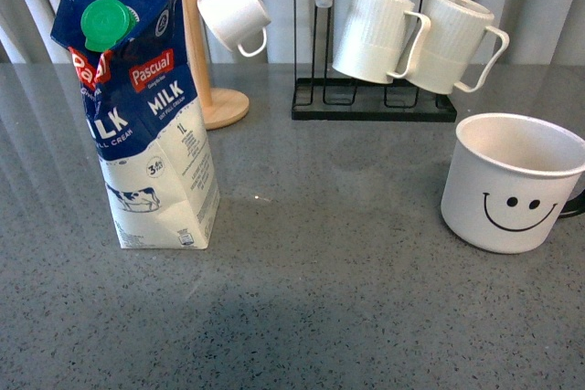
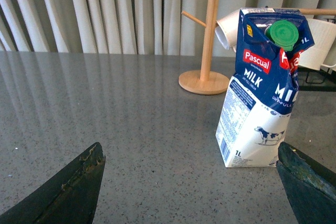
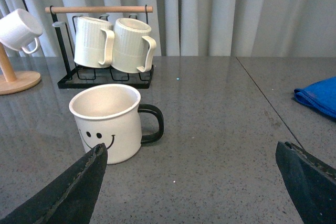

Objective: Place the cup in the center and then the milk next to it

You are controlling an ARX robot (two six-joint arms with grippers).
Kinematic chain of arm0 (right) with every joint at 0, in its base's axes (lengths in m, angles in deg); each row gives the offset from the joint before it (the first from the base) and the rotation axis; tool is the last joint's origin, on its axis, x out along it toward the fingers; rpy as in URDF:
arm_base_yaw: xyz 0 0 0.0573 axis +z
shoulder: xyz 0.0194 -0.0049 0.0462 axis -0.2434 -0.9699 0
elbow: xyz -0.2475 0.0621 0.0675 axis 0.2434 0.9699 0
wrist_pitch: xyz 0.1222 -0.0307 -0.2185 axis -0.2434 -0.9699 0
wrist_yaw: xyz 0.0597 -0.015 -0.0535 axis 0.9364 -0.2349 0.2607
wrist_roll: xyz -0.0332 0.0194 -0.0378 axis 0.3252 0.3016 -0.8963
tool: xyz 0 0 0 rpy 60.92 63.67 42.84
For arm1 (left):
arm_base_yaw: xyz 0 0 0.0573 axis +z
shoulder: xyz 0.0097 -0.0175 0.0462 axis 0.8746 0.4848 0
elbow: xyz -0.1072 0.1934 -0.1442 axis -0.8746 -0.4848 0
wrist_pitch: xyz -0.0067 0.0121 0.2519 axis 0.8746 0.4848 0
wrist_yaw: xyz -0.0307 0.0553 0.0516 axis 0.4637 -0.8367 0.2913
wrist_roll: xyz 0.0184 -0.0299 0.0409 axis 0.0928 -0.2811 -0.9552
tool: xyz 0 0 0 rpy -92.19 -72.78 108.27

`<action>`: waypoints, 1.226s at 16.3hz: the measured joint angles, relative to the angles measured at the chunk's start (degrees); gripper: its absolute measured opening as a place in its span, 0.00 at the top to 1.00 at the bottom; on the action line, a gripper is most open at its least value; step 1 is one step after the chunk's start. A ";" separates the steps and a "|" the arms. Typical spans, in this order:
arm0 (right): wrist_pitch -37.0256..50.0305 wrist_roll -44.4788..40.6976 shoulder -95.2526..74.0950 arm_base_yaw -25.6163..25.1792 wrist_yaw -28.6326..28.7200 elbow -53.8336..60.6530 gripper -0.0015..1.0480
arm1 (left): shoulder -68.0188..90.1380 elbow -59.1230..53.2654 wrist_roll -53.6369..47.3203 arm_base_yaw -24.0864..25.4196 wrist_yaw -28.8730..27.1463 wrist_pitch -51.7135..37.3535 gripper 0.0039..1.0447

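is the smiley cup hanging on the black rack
No, the smiley cup stands upright on the table, in front of the black rack and to its right.

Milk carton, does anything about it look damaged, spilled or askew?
No, the milk carton looks undamaged. Its lower front panel is smooth and flat, and the folded top around the green cap is intact. It stands on its base with the cap on, and no liquid shows on the table around it.

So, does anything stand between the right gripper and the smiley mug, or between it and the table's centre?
Nothing visible does. The cup stands ahead of the right gripper; only bare table lies toward centre.
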 joint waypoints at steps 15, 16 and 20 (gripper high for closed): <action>10.23 -2.32 -69.29 1.60 13.44 -43.43 0.06 | 0.00 0.00 0.00 0.00 0.02 0.02 0.06; 9.86 -2.89 -69.96 1.66 13.64 -44.00 0.06 | 0.00 0.00 0.00 0.00 0.00 0.00 0.06; 4.72 -6.43 -76.08 1.88 16.63 -49.13 0.06 | -0.02 -0.02 0.00 0.00 0.00 0.00 0.06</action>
